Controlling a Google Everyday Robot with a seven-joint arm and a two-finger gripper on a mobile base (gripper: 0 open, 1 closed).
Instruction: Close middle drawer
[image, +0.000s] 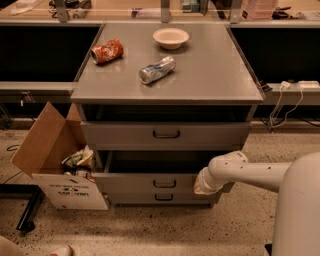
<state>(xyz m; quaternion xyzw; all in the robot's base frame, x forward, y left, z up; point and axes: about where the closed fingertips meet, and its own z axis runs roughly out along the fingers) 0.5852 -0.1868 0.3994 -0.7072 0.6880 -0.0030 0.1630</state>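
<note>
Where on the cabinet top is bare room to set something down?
Bare: the cabinet top's right side, past bowl and silver can, and its front strip. Crowded: back left, round the red can. The gripper sits at the middle drawer's right end.
</note>
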